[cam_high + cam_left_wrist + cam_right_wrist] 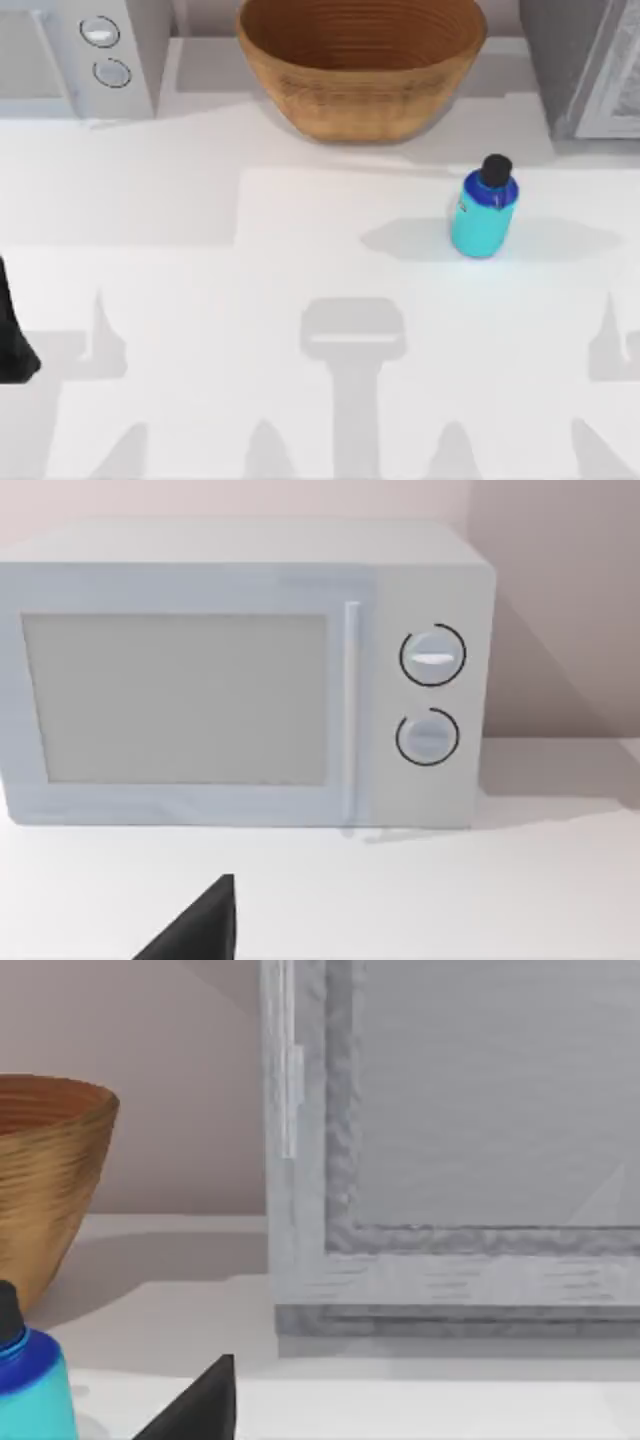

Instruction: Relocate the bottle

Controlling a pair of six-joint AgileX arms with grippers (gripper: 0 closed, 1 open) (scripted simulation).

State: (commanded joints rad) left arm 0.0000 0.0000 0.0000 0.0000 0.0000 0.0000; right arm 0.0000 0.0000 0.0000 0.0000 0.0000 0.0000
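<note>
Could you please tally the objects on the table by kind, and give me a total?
Bottle: 1
Woven basket: 1
Microwave: 1
Grey cabinet: 1
Total: 4

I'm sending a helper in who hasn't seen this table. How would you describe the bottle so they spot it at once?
Find the big woven basket at the back of the white table. In front of it and toward the table's right stands the bottle, upright and alone. It is far smaller than the basket, cyan with a darker blue shoulder band and a black round cap.
</note>
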